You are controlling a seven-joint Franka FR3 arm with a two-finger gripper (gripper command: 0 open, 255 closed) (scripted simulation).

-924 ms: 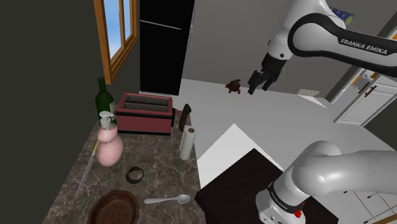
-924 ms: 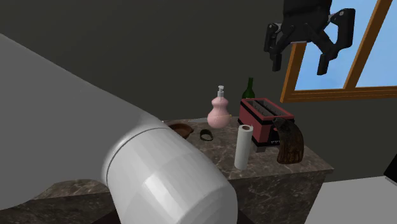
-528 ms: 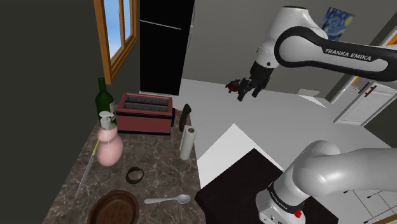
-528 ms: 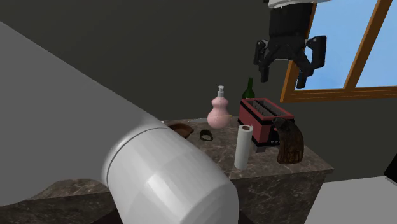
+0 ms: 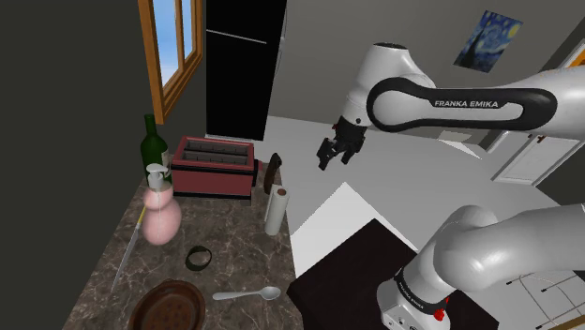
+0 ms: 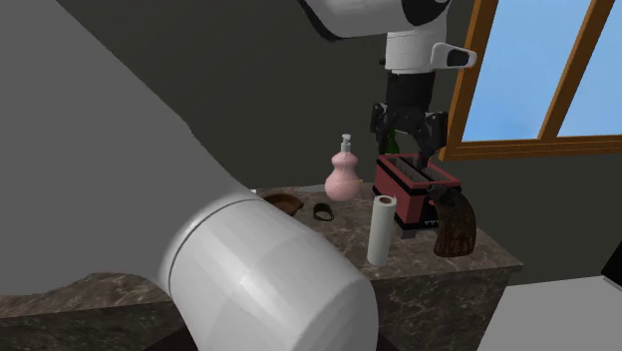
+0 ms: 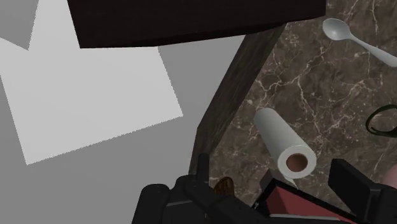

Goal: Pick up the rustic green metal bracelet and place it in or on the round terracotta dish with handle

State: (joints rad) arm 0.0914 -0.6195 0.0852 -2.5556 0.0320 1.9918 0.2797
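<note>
The dark green bracelet [image 5: 198, 257] lies flat on the brown marble counter [image 5: 234, 253], between the pink soap dispenser [image 5: 161, 212] and a spoon [image 5: 247, 293]. The round brown dish [image 5: 169, 307] sits just in front of it at the counter's near end. My gripper [image 5: 333, 153] hangs open and empty high in the air, off the counter's edge toward the shoulder view's right. In the second exterior view my gripper [image 6: 407, 142] hovers above the red toaster [image 6: 419, 184], with the bracelet [image 6: 323, 210] and dish [image 6: 284, 203] further left. In the wrist view the bracelet [image 7: 383, 121] is at the edge.
A white paper towel roll [image 5: 276, 210] stands upright near the counter's edge, with a dark brown object [image 5: 272, 172] behind it. The toaster [image 5: 214, 167] and a green bottle [image 5: 151, 143] fill the far end under the window. The black stand [image 5: 347, 262] borders the counter.
The arm has swung toward the shoulder view's left and come lower, bringing the gripper from beyond the grey surface to above the toaster end of the counter. Fingers stayed apart.
</note>
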